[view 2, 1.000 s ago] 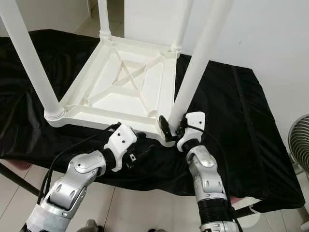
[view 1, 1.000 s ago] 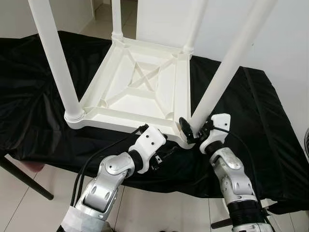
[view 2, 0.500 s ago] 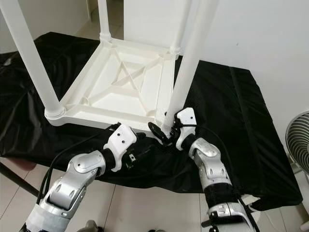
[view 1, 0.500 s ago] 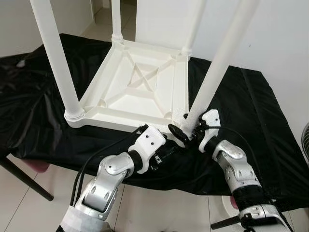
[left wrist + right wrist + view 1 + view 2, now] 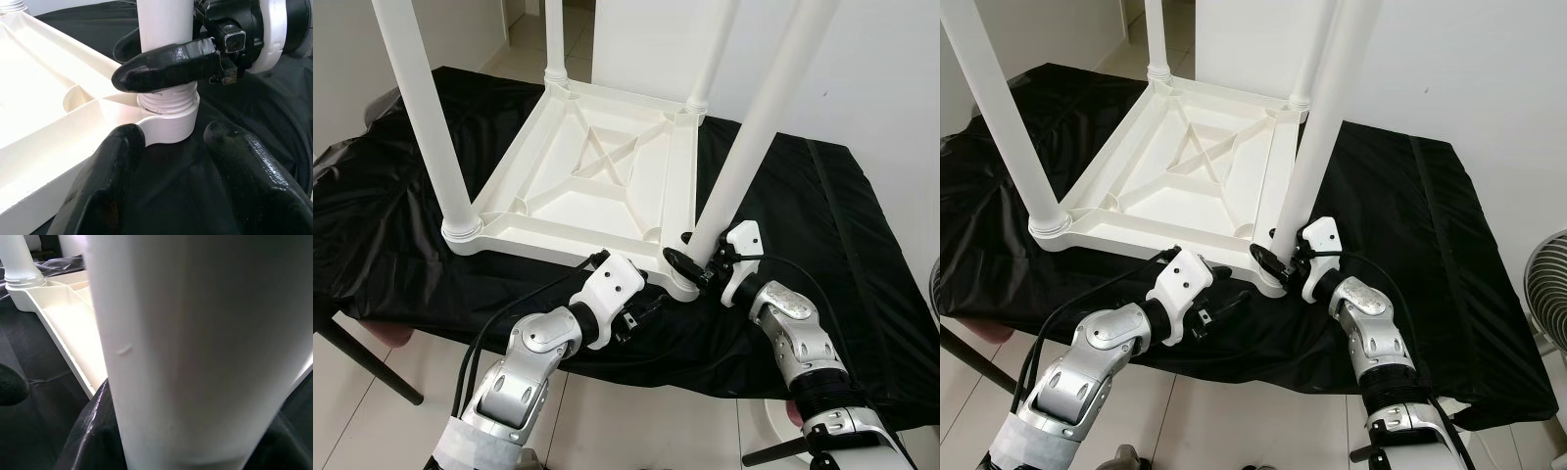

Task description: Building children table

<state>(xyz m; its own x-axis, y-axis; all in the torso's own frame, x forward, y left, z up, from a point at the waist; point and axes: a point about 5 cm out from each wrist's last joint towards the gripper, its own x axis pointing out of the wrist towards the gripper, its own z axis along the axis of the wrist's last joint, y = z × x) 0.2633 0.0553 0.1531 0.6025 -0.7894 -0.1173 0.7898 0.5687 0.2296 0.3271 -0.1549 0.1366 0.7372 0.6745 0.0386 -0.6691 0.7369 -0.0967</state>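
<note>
A white children's table [image 5: 597, 181] lies upside down on a black cloth [image 5: 822, 225], its legs pointing up. My right gripper [image 5: 690, 266] is shut on the near right leg [image 5: 754, 127] just above its threaded base. In the right wrist view that leg [image 5: 186, 347] stands close between the black fingers [image 5: 93, 431]. My left gripper [image 5: 176, 161] is open, low on the cloth right in front of the same corner socket [image 5: 168, 122], one finger to each side. The left wrist view also shows a right fingertip [image 5: 166, 66] pressed across the leg.
The cloth-covered worktop ends just behind my forearms, with tiled floor [image 5: 636, 431] below. A dark support leg [image 5: 362, 367] slants at the lower left. A fan [image 5: 1552, 284] stands at the far right. The three other table legs rise at the remaining corners.
My right forearm has swung outward and its wrist has turned while staying shut on the leg's base. The left arm has barely moved. The camera has shifted a little.
</note>
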